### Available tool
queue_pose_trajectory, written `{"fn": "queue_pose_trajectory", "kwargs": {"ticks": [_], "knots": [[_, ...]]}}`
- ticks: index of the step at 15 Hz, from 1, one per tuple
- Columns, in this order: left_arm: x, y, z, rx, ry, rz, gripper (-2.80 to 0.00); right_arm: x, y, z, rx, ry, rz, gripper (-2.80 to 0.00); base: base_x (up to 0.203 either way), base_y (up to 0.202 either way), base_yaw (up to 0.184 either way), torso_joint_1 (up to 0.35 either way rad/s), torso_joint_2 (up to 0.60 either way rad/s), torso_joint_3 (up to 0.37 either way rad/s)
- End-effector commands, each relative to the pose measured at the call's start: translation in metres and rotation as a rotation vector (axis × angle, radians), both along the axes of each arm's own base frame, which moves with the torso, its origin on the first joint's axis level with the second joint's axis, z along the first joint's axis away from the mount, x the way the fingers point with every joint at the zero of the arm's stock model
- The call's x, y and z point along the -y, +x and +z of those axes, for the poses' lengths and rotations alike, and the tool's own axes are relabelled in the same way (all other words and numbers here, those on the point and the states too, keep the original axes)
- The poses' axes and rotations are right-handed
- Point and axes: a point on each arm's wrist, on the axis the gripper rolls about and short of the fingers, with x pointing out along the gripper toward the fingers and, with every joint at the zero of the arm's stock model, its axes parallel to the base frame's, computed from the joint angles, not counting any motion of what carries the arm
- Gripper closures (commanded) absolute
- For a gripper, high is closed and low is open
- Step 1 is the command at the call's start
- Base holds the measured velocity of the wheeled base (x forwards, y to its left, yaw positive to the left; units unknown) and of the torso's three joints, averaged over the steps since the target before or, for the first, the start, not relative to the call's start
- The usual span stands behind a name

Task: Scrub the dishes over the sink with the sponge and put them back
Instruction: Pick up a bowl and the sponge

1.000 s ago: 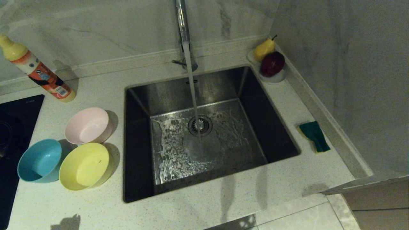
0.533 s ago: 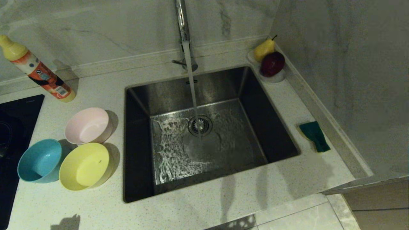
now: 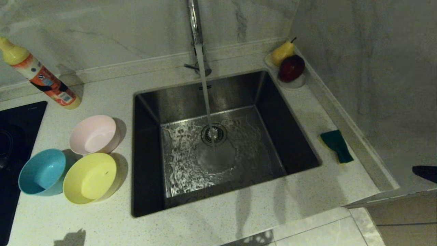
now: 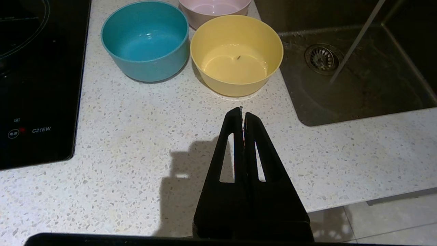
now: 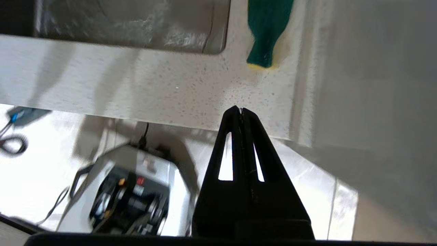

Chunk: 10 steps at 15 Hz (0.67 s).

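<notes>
A dark part of the right arm has come into the head view's right edge. The right pincer (image 5: 241, 110) is clenched, empty, above the surface's (image 3: 222, 225) front edge, with the sponge (image 5: 267, 30) ahead of it, beside the sink (image 3: 290, 143). The left pincer (image 4: 243, 111) is clenched too, parked just short of the yellow bowl (image 4: 236, 54); the blue bowl (image 4: 145, 39) and pink bowl (image 4: 213, 8) lie beyond.

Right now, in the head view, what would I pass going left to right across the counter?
Blue bowl → yellow bowl → sink with water running from the tap → sponge, green side up.
</notes>
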Motion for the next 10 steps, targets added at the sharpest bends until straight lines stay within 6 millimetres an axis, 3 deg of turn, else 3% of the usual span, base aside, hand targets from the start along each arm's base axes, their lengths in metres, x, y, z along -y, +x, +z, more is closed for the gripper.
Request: {"fn": "queue_pose_trajectory", "kwargs": {"ticks": [1, 10], "knots": [[0.000, 0.004, -0.011, -0.042, -0.001, 0.001, 0.00, -0.006, 0.040, -0.019, -0.135, -0.016, 0.011, 0.00, 0.000, 0.000, 0.000, 0.000, 0.00, 0.000], [0.000, 0.004, -0.011, -0.042, -0.001, 0.001, 0.00, -0.013, 0.104, -0.058, -0.191, -0.053, -0.035, 0.00, 0.000, 0.000, 0.000, 0.000, 0.00, 0.000]]}}
